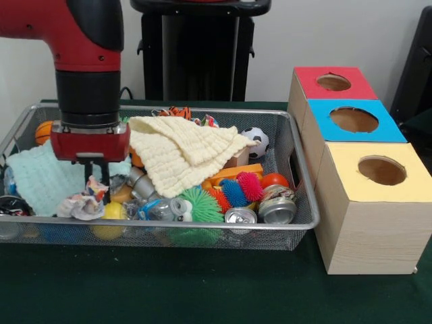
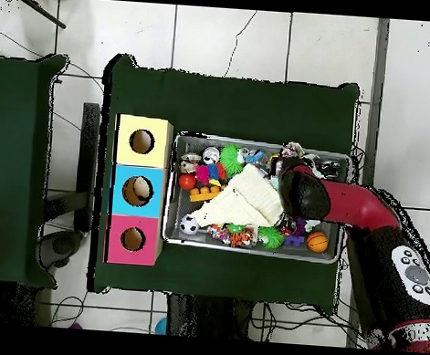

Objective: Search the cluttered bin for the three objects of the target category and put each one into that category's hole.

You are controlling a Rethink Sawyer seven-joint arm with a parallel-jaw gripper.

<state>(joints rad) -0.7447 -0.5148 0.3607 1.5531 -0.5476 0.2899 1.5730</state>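
The wire mesh bin (image 1: 169, 227) sits on the green table, full of toys; it also shows in the overhead view (image 2: 258, 140). One wad of crinkly clear film with confetti print (image 1: 82, 204) lies at the bin's front left. My gripper (image 1: 98, 181) hangs at a tilt down into the bin, right over this wad and touching its top. In the overhead view my arm (image 2: 302, 195) hides the gripper. I see no other wads. The yellow-topped box's hole (image 1: 382, 170) is right of the bin and also shows in the overhead view (image 2: 141, 141).
A cream knitted cloth (image 1: 182, 148) and a pale blue cloth (image 1: 37, 179) cover much of the bin. Silver cans (image 1: 277, 209), spiky balls (image 1: 199, 204) and a soccer ball (image 1: 257, 140) lie around. The blue-topped box (image 1: 354, 120) and the red-topped box (image 1: 333, 82) stand behind the yellow one.
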